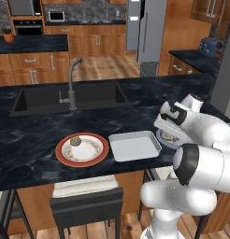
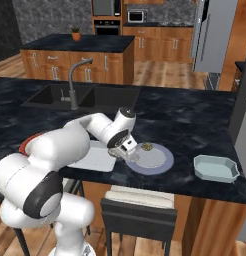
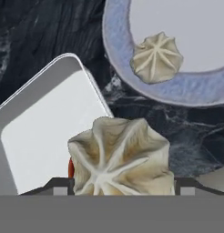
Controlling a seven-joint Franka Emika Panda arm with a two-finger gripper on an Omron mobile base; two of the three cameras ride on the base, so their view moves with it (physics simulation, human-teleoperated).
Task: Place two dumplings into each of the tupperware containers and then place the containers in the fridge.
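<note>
My gripper (image 3: 122,185) is shut on a pleated beige dumpling (image 3: 120,157), held above the counter between the white square tray (image 3: 50,123) and a round blue-grey plate. A second dumpling (image 3: 157,58) lies on that plate near its rim. From the right base view, the gripper (image 2: 126,150) hovers at the left edge of this plate (image 2: 157,159), which holds the dumpling (image 2: 146,146). A pale blue tupperware container (image 2: 215,168) sits empty further right. One more dumpling (image 1: 75,140) rests on the red-rimmed plate (image 1: 82,161). The grey fridge (image 1: 147,32) stands far behind.
The white tray (image 1: 134,145) lies between the red-rimmed plate and the round blue-grey plate. A sink (image 1: 70,98) with a tall faucet (image 1: 72,84) is set in the dark counter behind. A stool (image 1: 86,196) stands at the counter's front edge.
</note>
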